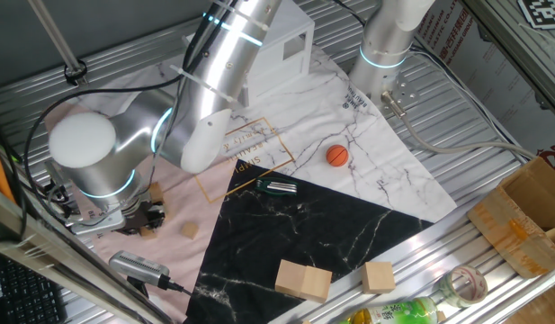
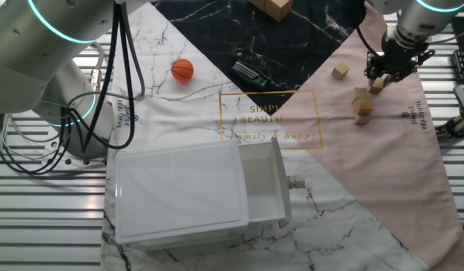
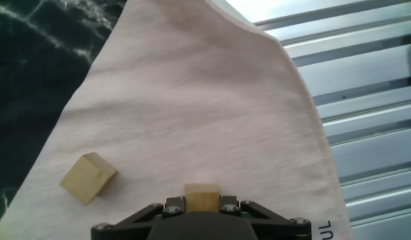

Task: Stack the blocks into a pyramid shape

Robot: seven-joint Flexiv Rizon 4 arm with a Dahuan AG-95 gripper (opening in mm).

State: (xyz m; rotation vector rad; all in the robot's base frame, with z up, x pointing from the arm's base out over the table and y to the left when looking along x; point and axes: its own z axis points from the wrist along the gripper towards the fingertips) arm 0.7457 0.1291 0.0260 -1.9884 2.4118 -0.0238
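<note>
Small light-tan wooden cube held [image 3: 202, 199]: it sits right between my fingers [image 3: 202, 208], pinched on both sides, above the pale pink cloth [image 3: 192, 100]; in the other fixed view it shows at the fingertips [image 2: 377, 85].
Fingers: my fingers are closed onto that one cube, narrow gap, nothing else in the grip.
Loose cube: a second tan wooden cube [image 3: 88, 177] lies alone on the pink cloth, to the left of my fingers in the hand view and apart from them; it also shows in the fixed views [image 1: 189, 230] [image 2: 340, 71].
Cube cluster: a few more tan cubes [image 2: 362, 106] stand together on the pink cloth, near my fingers; how many and how they are stacked I cannot tell.
White plastic drawer box [image 2: 194, 194]: it stands on the white marble-pattern mat [image 2: 179, 105], its drawer pulled out; I see nothing inside.
Orange ball [image 1: 337, 156]: on the white mat, well apart from the cubes.
</note>
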